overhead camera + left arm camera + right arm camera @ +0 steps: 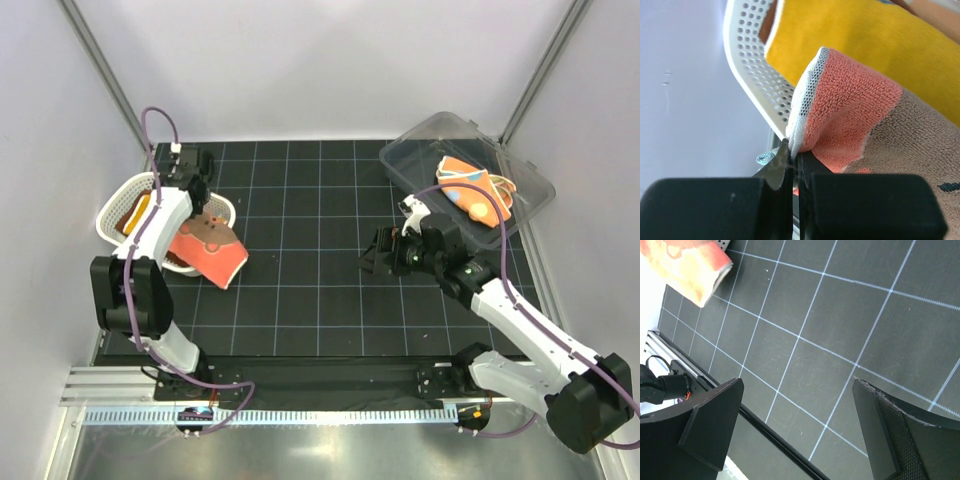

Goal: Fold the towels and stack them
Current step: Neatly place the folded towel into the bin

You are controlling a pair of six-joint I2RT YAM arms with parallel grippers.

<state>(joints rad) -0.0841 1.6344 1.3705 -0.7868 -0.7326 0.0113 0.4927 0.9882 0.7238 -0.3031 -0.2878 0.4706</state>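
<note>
- Top external view: the left pincer (205,208) is clenched on a red-orange terry towel with brown patches (212,250) at the near rim of the white perforated plastic basket (105,222).
- The towel hangs from that grip over the rim, above the black gridded worktop (320,310). Its long axis runs from the basket toward the near right.
- The right pincer (372,255) hovers released over the middle of the worktop. The towel lies to its left and well apart, so the left arm is plainly the nearer one.
- As I judge it, stacking the folded towel turns on laying it in the basket, on the towels there.
- Folded orange, yellow and blue towels (470,190) lie in the clear plastic bin (425,150) at the far right.
- The left arm hides the upper part of the held towel.
- Left wrist view: the left pincer (794,157) has its jaws pressed together on the white mesh-bound corner of the towel (850,110).
- A plain yellow towel (865,35) lies behind it, against the basket wall (755,75). How much cloth sits inside the basket cannot be made out.
- Right wrist view: the right pincer (797,390) stands wide apart over bare worktop (840,315) with nothing between its jaws.
- Only a rolled end of the towel (690,265) shows here, at the upper left, cut off by the frame edge.
</note>
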